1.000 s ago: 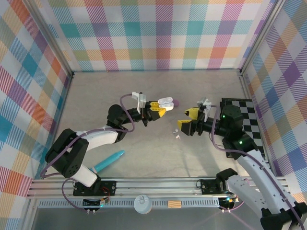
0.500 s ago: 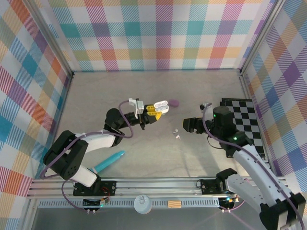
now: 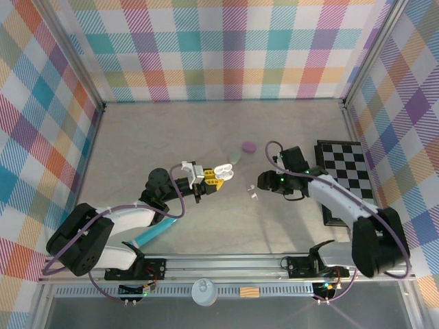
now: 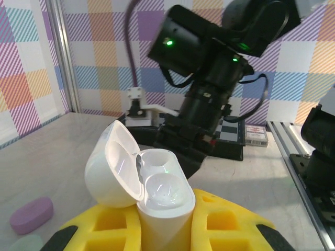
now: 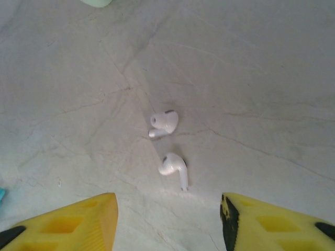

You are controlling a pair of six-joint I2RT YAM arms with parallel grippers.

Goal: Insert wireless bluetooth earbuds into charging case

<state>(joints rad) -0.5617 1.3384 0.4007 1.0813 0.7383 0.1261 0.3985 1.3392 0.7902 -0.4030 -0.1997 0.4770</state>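
We clamp left hand (image 4: 165, 226) on open white charging case (image 4: 157, 191), lid back, sockets up for loading. Two white earbuds (image 5: 166, 121) lie on table (image 5: 261, 78) just right of case. Our right hand (image 5: 168, 212) hangs spread above them, likely to pinch one.

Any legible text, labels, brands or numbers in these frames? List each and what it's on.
No text can be read.
Red-and-white label beside the checkerboard: print too blurred.
Tan sticker on the front rail: too small.
Open white charging case: no markings visible.
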